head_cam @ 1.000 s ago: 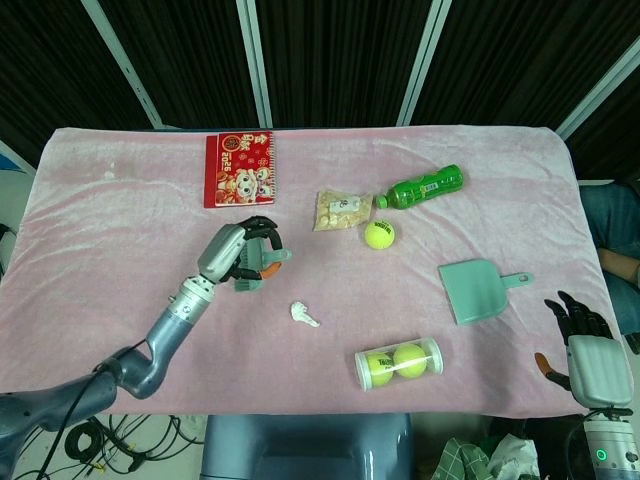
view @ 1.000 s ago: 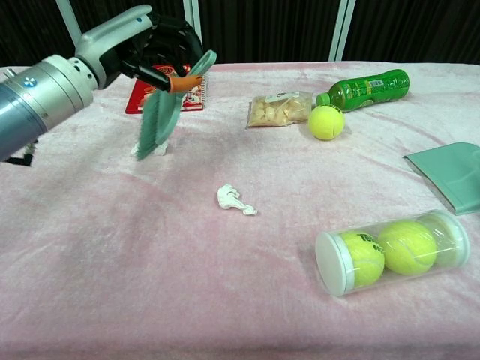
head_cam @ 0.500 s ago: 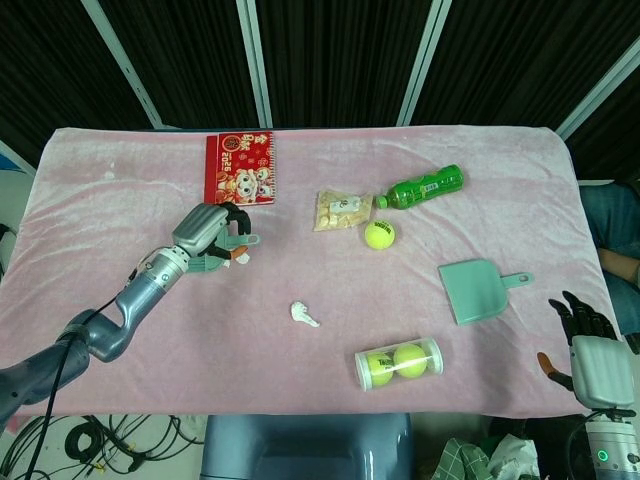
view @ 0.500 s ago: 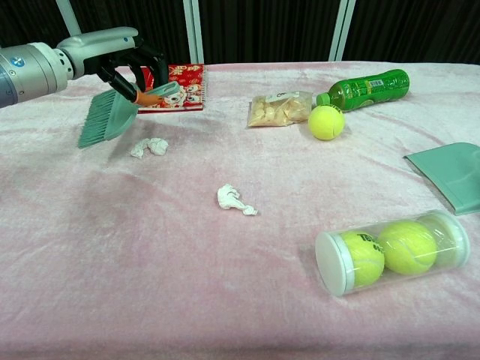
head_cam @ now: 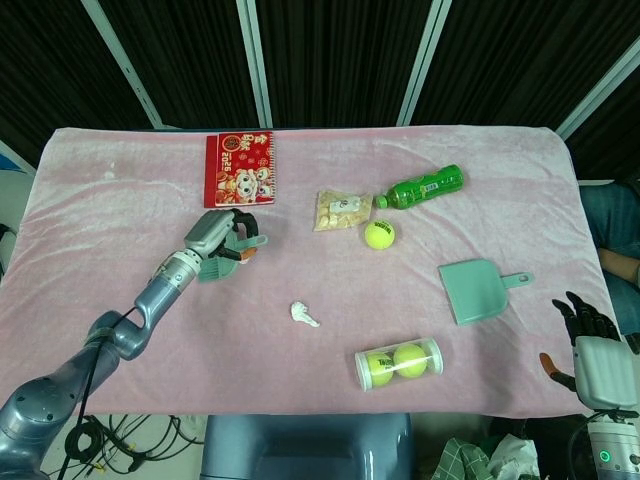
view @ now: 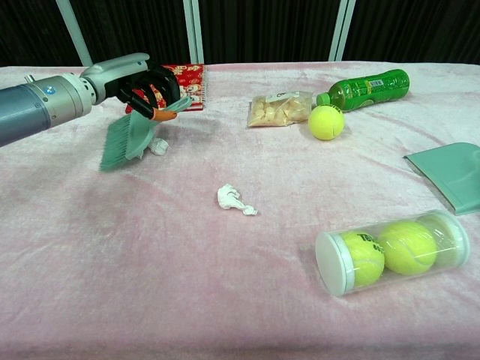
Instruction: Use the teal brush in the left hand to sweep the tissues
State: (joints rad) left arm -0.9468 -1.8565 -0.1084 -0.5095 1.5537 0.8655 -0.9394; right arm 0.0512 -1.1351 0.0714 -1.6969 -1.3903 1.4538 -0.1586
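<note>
Sweeping was under way: left hand (view: 142, 81), fingers wrapped round the teal brush (view: 127, 138), held its bristles beside one tissue (view: 158, 145), so the next stroke probably needed to push rightward toward the dustpan (head_cam: 474, 291).

Tabletop (head_cam: 120, 200) covered in pale pink cloth. Brush (view: 126, 139) teal, bristles and handle alike. Left hand (view: 142, 79): silver-grey back, black fingers (view: 156, 81), one orange tip. Tissues white: one (view: 158, 145) by the brush, one (view: 234, 199) mid-cloth. Booklet (head_cam: 238, 168) red with gold print and a cartoon figure. Bottle (head_cam: 425, 187) green, green cap. Loose ball (head_cam: 379, 235) yellow-green. Snack bag (head_cam: 340, 210) clear, cream-coloured contents. Dustpan (head_cam: 478, 291) teal. Tube (view: 390, 252) clear with white end cap, two yellow-green balls inside. Right hand (head_cam: 590, 345) grey with black fingers, orange tip. Backdrop black with light grey bars.
</note>
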